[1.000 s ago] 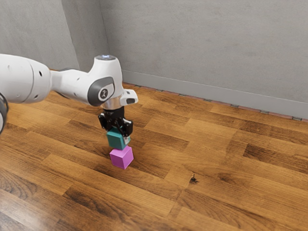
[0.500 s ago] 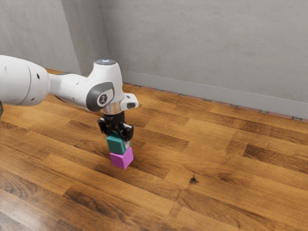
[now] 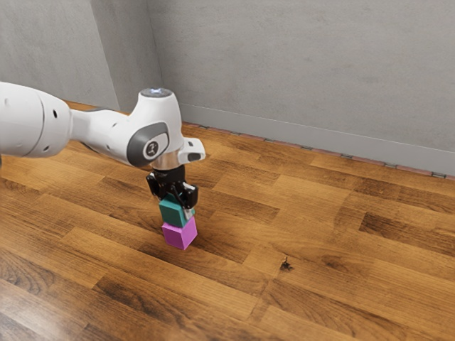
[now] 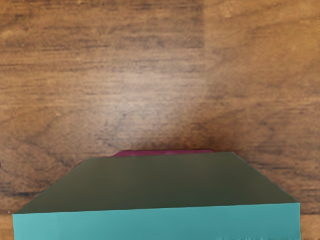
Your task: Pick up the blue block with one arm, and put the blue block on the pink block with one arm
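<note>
You see the white arm (image 3: 85, 128) reach in from 9 o'clock in the exterior view. Its gripper (image 3: 173, 207) points straight down, clenched on the blue block (image 3: 170, 212) with a finger on each side. The blue block sits on top of the pink block (image 3: 179, 234), which stands on the wooden floor (image 3: 320, 234). At 4 o'clock from the stack lies a small dark speck (image 3: 286, 265). In the wrist view, a pink sliver shows past the blue block's far edge.

Surface: brown wood-plank floor (image 3: 341, 234), grain running along the boards. Pink block (image 3: 179, 235) rests flat, directly on it. Small dark speck (image 3: 286, 265) lies on the boards, apart from the block, toward the exterior view's right
</note>
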